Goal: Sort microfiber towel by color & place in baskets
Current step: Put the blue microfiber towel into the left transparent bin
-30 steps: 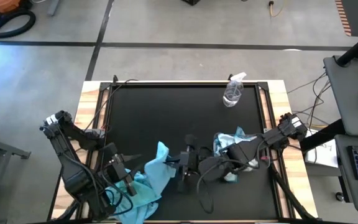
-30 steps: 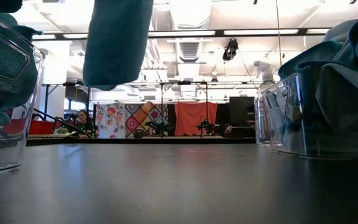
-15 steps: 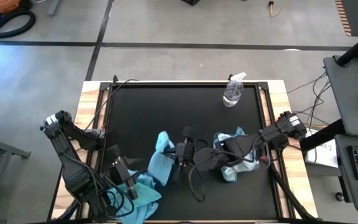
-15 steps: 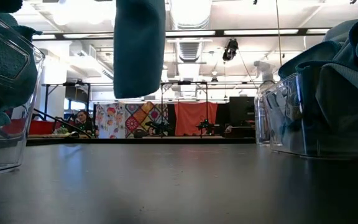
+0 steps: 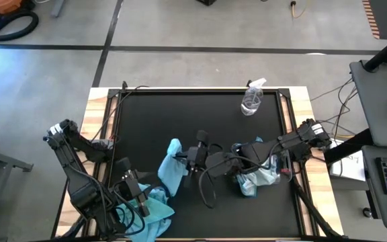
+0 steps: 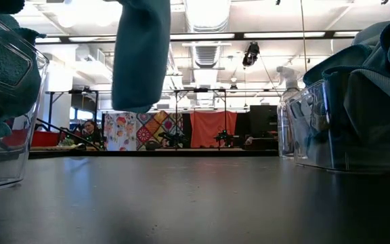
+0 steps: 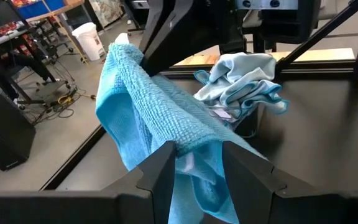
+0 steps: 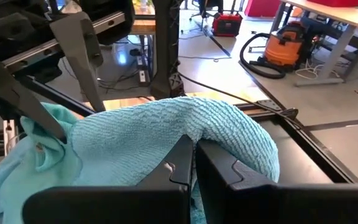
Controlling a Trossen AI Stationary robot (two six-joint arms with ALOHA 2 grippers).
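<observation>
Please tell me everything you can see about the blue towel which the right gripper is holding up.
The turquoise towel is a soft, ribbed microfiber cloth. The right gripper, shut on its upper edge, holds it above the black table, so it hangs in loose folds and, in the low view, clear of the tabletop. It hangs between the two baskets. The left gripper does not hold it.

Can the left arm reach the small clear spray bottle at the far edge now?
Probably not easily: the clear spray bottle stands far off, and the right gripper, holding a bright turquoise towel, crosses the way.
</observation>
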